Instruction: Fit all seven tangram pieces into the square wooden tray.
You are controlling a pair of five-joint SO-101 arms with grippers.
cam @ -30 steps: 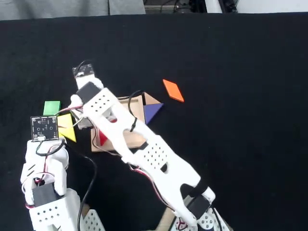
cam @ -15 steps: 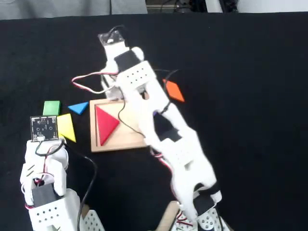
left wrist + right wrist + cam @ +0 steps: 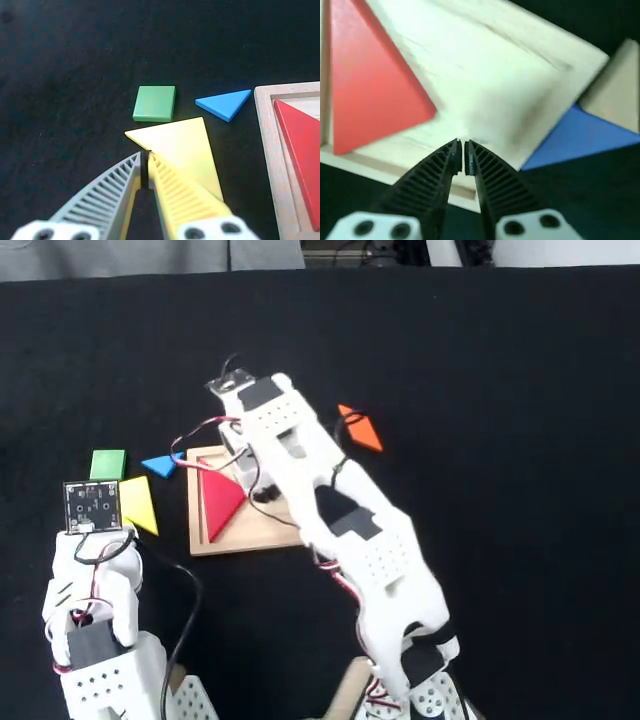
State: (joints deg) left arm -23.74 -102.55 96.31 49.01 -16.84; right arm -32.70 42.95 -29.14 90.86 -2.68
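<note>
- The square wooden tray [image 3: 235,545] lay near the middle of the black bench [image 3: 500,390]. It held one piece, a large red triangle [image 3: 218,498].
- The red triangle's long side ran along one tray wall and its point faced the centre. That fit probably left the rest of the floor free for the other large pieces.
- The right gripper [image 3: 462,150] hung over the bare tray floor just beside the red triangle's point. Its jaws were drawn together with only a slit between them and held nothing. I judged it was between pieces, not carrying one.
- The left gripper [image 3: 145,157] was at a corner of the large yellow triangle [image 3: 185,145], jaws together and empty. Whether it touched the piece could not be told. It seemed set to nudge or take that piece, the nearest one on its side.
- Seven pieces could be counted in all, one inside the tray and six outside:
- Three lay on the left arm's side of the tray: the yellow triangle, one green square [image 3: 155,103] and one small light-blue triangle [image 3: 225,103].
- Two sat just outside the tray's far corner, touching each other: one dark-blue triangle [image 3: 580,137] and one tan triangle [image 3: 615,92].
- One orange parallelogram [image 3: 360,428] lay alone, well apart from the tray, within the right arm's reach.
</note>
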